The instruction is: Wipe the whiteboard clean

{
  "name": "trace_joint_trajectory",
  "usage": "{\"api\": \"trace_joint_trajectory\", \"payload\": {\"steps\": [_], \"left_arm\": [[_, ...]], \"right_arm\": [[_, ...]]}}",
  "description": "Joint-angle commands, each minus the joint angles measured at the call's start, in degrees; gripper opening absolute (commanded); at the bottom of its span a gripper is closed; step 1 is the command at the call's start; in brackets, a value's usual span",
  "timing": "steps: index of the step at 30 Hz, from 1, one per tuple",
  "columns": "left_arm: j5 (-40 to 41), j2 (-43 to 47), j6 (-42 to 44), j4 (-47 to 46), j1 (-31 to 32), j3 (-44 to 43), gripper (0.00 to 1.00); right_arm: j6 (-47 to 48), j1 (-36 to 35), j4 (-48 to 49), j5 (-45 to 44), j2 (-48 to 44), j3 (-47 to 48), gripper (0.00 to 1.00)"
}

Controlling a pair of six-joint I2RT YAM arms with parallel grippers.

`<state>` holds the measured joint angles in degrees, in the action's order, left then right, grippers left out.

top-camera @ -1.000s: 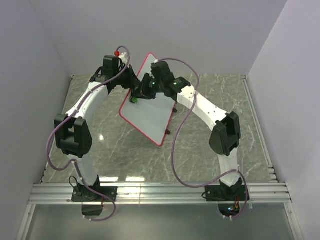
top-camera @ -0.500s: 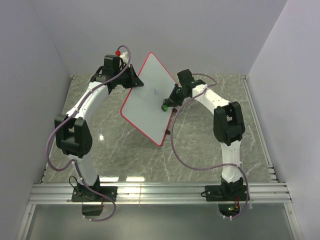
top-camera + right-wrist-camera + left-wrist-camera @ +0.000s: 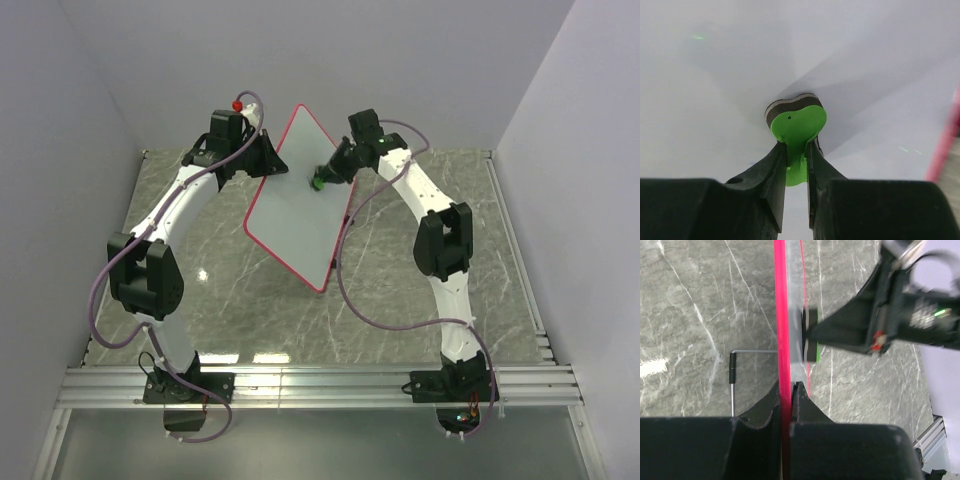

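While the left hand [image 3: 786, 388] pinches the whiteboard [image 3: 295, 220], right hand [image 3: 796, 150] outstretched, tight on the eraser [image 3: 799, 120].

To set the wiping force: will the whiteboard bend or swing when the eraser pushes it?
Probably stiff: the whiteboard shows a straight rim, no sag. It may pivot, because the left gripper clamps only one edge while the eraser in the right gripper presses on its face. The smooth face likely lets the eraser slide easily.

Whiteboard [image 3: 295, 220] between arms, left jaws on its edge, eraser [image 3: 317, 182] against its face
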<state>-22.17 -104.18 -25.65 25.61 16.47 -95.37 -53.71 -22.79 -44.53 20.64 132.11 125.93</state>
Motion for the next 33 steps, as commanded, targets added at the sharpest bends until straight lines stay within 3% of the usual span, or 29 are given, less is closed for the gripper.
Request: {"api": "trace_joint_trajectory", "payload": {"steps": [1,6,11,17,23,27,33], "left_arm": [[-3.9,-7.1,12.3,14.8,11.5,6.2,0.00],[-3.8,-7.2,12.5,14.5,11.9,6.7,0.00],[-4.2,-6.6,12.4,14.1,11.9,7.3,0.00],[-4.4,-6.6,12.3,15.1,11.8,5.6,0.00],[-4.4,-6.6,12.3,16.0,11.1,3.5,0.00],[-4.3,-5.9,12.2,15.4,10.8,4.9,0.00],[-4.5,-6.4,12.1,15.6,10.4,4.7,0.00]], "right_arm": [[-11.5,-7.9,21.8,9.0,4.0,6.0,0.00],[-17.3,-9.2,28.7,11.3,5.6,9.2,0.00],[-15.0,-8.5,29.0,12.5,2.7,1.9,0.00],[-8.6,-7.9,27.6,10.7,-3.9,-15.2,0.00],[-12.6,-4.6,42.0,12.3,-12.9,-47.6,0.00],[-4.3,-4.5,33.5,9.9,-12.4,-47.0,0.00],[-3.2,-4.1,30.9,9.3,-10.9,-43.6,0.00]]}}
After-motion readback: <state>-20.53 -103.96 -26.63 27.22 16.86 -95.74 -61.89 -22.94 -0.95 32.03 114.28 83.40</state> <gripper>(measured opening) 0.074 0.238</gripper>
